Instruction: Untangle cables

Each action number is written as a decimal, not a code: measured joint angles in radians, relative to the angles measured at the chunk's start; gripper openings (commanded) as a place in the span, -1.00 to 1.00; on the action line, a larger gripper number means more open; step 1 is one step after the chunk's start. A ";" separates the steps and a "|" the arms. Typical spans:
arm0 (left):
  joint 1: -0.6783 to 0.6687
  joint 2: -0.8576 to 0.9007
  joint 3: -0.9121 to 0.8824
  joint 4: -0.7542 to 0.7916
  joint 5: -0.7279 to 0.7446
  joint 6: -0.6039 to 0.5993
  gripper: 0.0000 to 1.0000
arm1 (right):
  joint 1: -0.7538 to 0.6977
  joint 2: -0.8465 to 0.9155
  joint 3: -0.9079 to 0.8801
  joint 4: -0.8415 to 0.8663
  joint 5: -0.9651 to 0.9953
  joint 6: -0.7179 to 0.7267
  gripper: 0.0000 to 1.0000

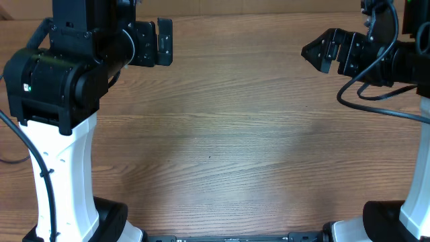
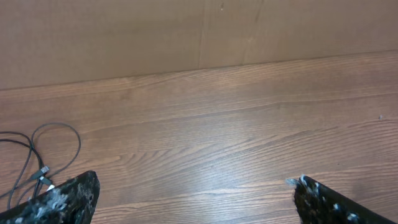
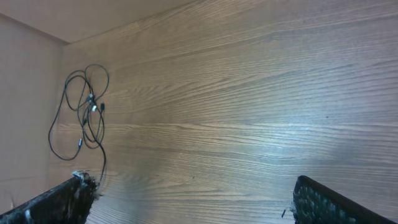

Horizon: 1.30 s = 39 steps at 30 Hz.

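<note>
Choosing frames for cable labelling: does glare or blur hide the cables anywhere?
Right wrist: cables crisp against the table, glare sits lower right. Left wrist: they run off the left edge, no glare there. Overhead: soft central sheen, only a strand of the table cables visible at far left.

arms (image 1: 60,67): black, white columns | wires (image 1: 39,165): black | fingers (image 2: 62,199): seemingly white-flecked

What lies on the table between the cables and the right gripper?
Only bare wooden table. The right wrist view shows the cables at the left and nothing else up to the right gripper.
</note>
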 measured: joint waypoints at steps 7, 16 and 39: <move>0.000 0.000 0.000 0.000 0.000 0.000 0.99 | 0.000 0.002 0.000 -0.001 -0.006 0.004 1.00; 0.000 0.000 0.000 0.000 0.000 0.000 0.99 | 0.002 -0.019 -0.001 0.013 -0.002 0.007 1.00; 0.000 0.000 0.000 -0.002 0.000 0.003 0.99 | 0.043 -0.974 -1.541 1.572 0.257 -0.123 1.00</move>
